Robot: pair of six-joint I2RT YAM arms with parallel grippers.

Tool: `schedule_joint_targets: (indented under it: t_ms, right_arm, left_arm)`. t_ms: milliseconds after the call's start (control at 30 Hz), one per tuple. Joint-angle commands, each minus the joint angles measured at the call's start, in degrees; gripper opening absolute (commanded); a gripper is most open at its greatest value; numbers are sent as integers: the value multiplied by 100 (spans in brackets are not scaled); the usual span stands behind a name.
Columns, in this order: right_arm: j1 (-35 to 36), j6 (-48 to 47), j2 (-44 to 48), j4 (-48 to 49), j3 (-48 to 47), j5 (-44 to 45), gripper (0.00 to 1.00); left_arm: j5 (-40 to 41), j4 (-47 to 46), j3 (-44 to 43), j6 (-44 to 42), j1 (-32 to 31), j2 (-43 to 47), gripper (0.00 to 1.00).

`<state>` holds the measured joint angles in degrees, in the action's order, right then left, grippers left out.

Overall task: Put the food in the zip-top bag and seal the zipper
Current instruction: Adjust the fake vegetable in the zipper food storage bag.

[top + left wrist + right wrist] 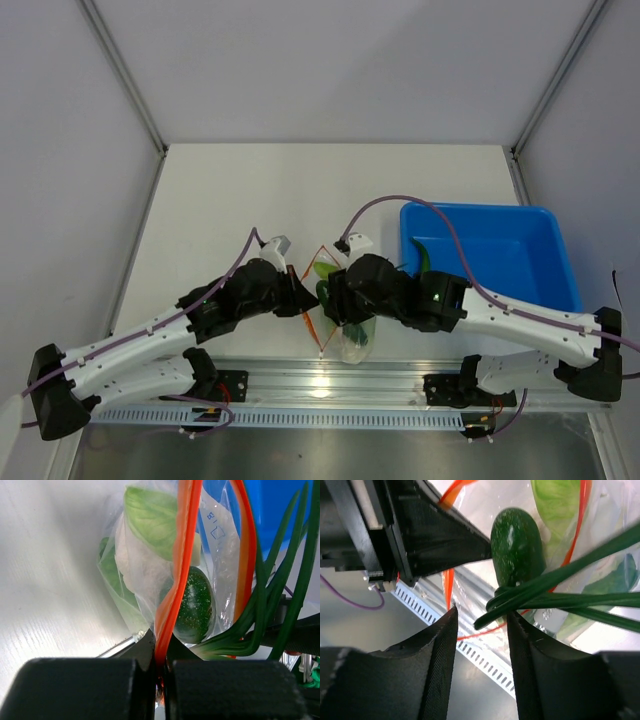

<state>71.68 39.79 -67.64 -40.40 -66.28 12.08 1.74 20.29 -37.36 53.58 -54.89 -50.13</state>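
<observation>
The zip-top bag (352, 335) hangs between both grippers at the table's front edge. It holds a leafy green (150, 515) and a dark speckled green vegetable (195, 605). My left gripper (161, 647) is shut on the orange-red zipper (182, 555) at the mouth's edge. In the top view this gripper (303, 300) is left of the bag. My right gripper (482, 612) stands open at the bag's mouth. The cut ends of the long green pieces (570, 600) lie just at its fingertips, unclamped, and run on over the zipper and up outside the bag.
A blue bin (560, 250) sits at the right of the table, with something green at its left edge (422, 255). A slotted metal rail (330, 385) runs along the front edge, right under the bag. White walls close in the table.
</observation>
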Motion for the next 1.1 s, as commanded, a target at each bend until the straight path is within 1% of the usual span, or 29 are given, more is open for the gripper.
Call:
schedule_joint_targets:
  t_ms: [0, 33, 100, 133, 167, 233, 267, 533, 567, 667, 867, 1067]
  right_arm:
    - [-57, -156, -241, 278, -306, 234, 46]
    - [-75, -208, -346, 296, -341, 190, 45]
    - [-93, -235, -469, 375, -377, 146, 36]
    - [-93, -270, -574, 393, -403, 68, 35]
    - [-93, -279, -636, 445, -412, 32, 31]
    - [-93, -270, -733, 446, -403, 5, 28]
    - [-93, -235, -803, 411, -377, 23, 24]
    - [-128, -138, -1102, 129, -114, -21, 20]
    - [-128, -147, -1155, 33, -87, -21, 18]
    - [-128, -191, -1462, -213, -69, 163, 17]
    - [-75, -226, -2112, -591, -17, 462, 17]
    - [-163, -121, -2578, -644, 335, 611, 17]
  left_arm:
    - [-112, -219, -87, 3, -48, 91, 0]
    - [-104, -219, -95, 3, -65, 100, 1]
    - [-95, -201, -78, 3, -74, 109, 1]
    - [-95, -201, -87, 3, -83, 109, 0]
    - [-86, -193, -78, 12, -83, 100, 1]
    - [-60, -184, -78, 21, -100, 117, 1]
    - [-60, -175, -78, 29, -100, 161, 1]
    - [90, -52, -25, 82, -153, 346, 1]
    - [90, -43, -43, 82, -162, 346, 1]
    - [134, -8, -25, 108, -197, 390, 1]
    - [239, 150, -25, 135, -206, 477, 1]
    - [301, 264, -25, 153, -215, 609, 1]
